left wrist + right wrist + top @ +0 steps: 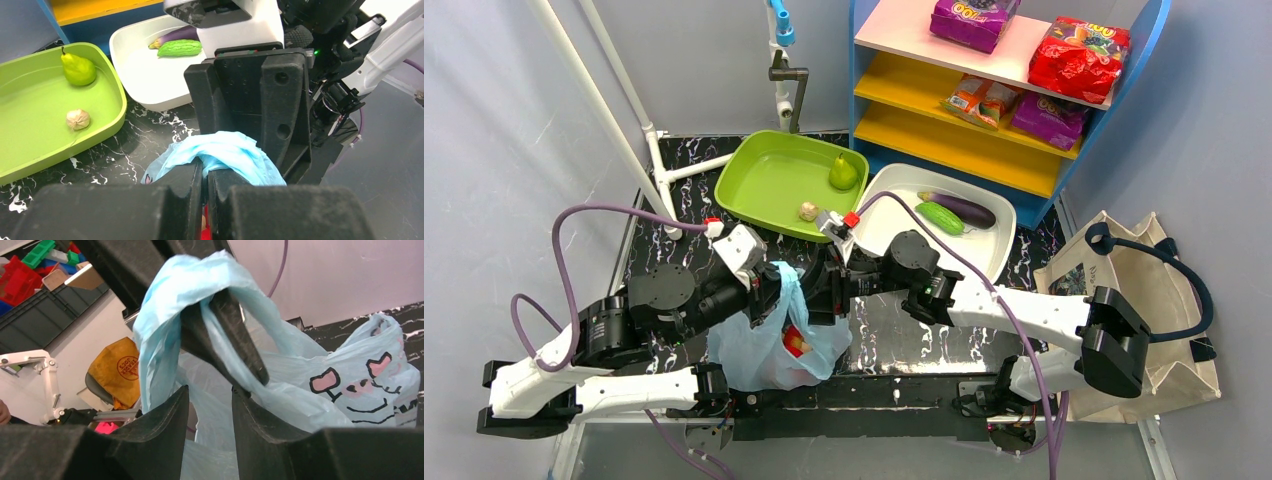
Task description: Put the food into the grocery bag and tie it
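Left fingers (182,182) are clamped tight on a bunched handle loop (225,150) of the grocery bag (769,350), with the plastic draped over their tips. Right fingers (165,415) face them almost tip to tip, parted about halfway. Blue plastic hangs in the gap, but nothing looks pinched.

Key relation: the loop runs up and over the left tips, straight ahead of and a bit above the right fingers. Its strand lies roughly along their reach, so the right arm looks best placed to catch it for the knot.

The bag body slumps below both arms at the near edge of the counter (904,340), left of middle, with red food (796,343) showing inside. The counter is smooth black marble print.

Room is tight. The green tray (769,185) and white tray (909,185) sit just behind, toward the far edge, and the wrists crowd each other.
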You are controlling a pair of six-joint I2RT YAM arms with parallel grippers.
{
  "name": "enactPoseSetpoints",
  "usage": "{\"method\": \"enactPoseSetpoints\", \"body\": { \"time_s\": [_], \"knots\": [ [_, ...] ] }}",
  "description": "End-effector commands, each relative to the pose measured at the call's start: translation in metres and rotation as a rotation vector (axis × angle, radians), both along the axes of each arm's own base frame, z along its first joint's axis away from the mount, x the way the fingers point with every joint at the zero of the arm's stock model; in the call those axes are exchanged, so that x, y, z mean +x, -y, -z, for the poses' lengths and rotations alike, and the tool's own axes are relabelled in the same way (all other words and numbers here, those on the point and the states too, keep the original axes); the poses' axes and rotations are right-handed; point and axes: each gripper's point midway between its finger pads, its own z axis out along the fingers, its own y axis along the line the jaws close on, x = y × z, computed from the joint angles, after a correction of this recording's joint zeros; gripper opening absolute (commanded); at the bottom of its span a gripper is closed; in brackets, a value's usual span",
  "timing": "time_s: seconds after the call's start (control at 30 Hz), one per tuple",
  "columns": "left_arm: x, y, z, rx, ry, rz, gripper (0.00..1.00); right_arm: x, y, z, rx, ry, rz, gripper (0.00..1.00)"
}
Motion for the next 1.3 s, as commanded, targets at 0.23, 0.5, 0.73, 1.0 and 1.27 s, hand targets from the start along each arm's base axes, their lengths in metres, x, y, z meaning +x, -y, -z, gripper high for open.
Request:
{"method": "enactPoseSetpoints", "body": {
  "time_s": [0.23, 0.5, 0.73, 1.0, 1.27],
  "knots": [
    [0.003, -0.008, -0.026, -0.067, -0.002, -0.042, 0.0, -0.028, 0.026, -0.05, 0.187, 0.082, -0.117, 0.45],
    [0.001, 0.003, -0.023, -0.079, -0.039, -0.028, 0.0, -0.011, 0.013, -0.062, 0.208, 0.055, -0.009, 0.46],
    [0.007, 0.006, -0.024, -0.082, -0.032, -0.058, 0.0, -0.012, -0.005, -0.066, 0.22, 0.058, 0.046, 0.47],
    [0.015, -0.002, -0.024, -0.079, -0.011, -0.113, 0.0, 0.0, -0.011, -0.072, 0.27, 0.003, 0.159, 0.47],
    [0.02, -0.007, -0.025, -0.071, 0.007, -0.15, 0.0, 0.02, -0.019, -0.072, 0.235, -0.028, 0.298, 0.48]
  ]
}}
